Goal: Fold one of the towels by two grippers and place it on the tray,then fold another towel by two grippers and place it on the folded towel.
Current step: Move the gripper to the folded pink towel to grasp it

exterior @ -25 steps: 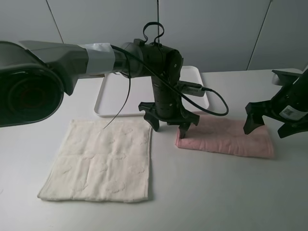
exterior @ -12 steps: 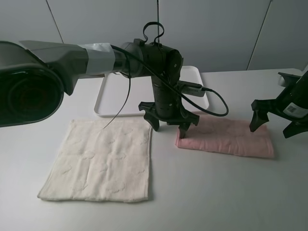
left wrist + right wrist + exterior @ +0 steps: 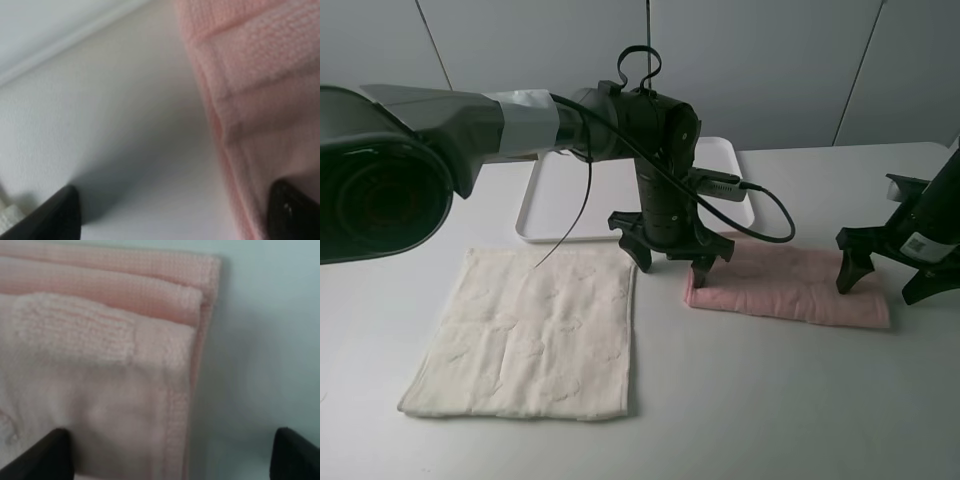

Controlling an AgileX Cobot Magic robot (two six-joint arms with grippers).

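The pale pink towel [image 3: 790,285] lies folded into a long strip on the table, right of centre. My left gripper [image 3: 672,268] stands open, its fingers low over the strip's left end; in the left wrist view one fingertip is over the pink towel [image 3: 260,100], the other over bare table, gripper [image 3: 175,215]. My right gripper [image 3: 877,290] is open just above the strip's right end; the right wrist view shows the layered towel [image 3: 100,365] edge between its spread fingers, gripper [image 3: 170,457]. The cream towel [image 3: 530,330] lies flat and unfolded at the left. The white tray [image 3: 545,200] sits behind, partly hidden by the left arm.
The left arm's thick body and a looping black cable [image 3: 770,215] hang over the tray's right half and the pink strip's back edge. The cream towel's right edge lies close to the left gripper. Bare table runs along the front.
My right gripper has shifted right and come down toward the right end of the pink strip, its fingers a touch closer together. The left arm and both towels have stayed put.
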